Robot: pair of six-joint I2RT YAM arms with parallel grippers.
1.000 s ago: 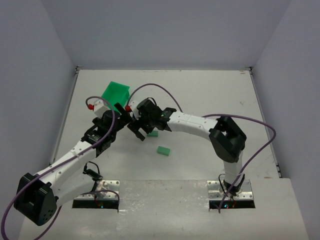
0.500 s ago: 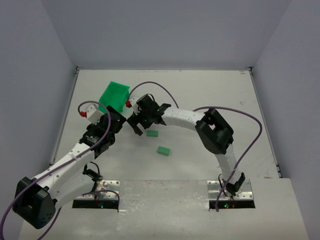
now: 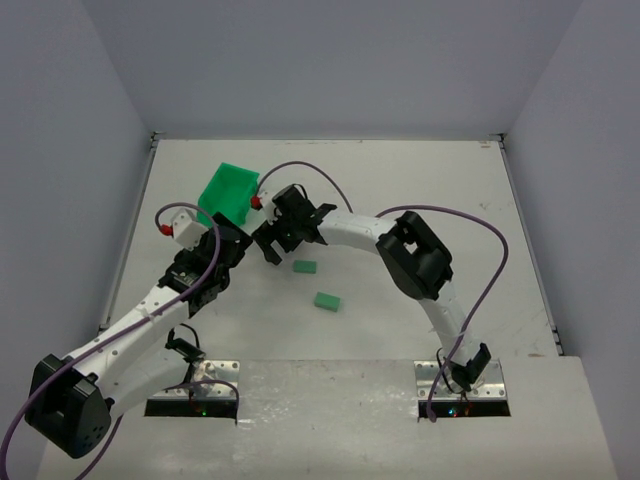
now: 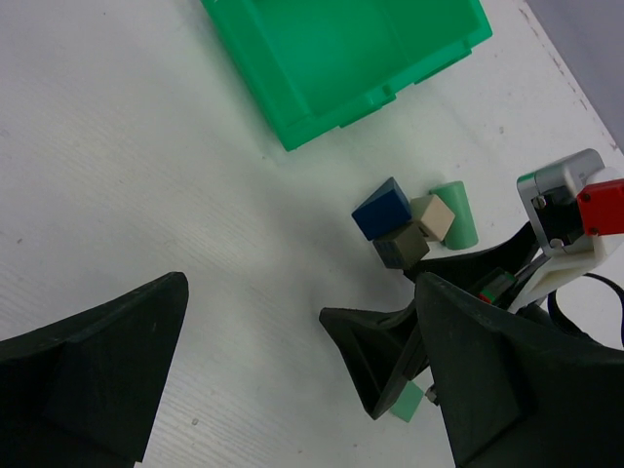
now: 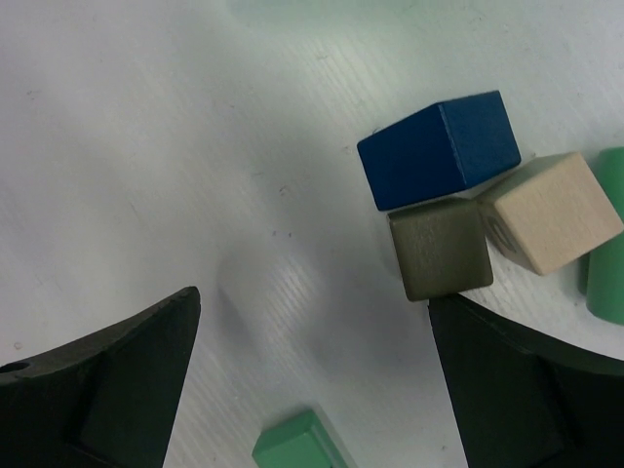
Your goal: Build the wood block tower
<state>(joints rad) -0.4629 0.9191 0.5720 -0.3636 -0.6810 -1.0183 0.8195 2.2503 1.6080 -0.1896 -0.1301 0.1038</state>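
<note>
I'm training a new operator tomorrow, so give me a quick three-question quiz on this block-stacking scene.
1. True or false: the right gripper is shut on a block.
2. Multiple choice: in the overhead view, the green bin stands A) toward the far left of the table, B) in the middle, C) at the near right.
3. Short answer: what colour is the cube lying between the blue block and the green cylinder?
Key: 1 false, it is open and empty; 2 A; 3 beige.
</note>
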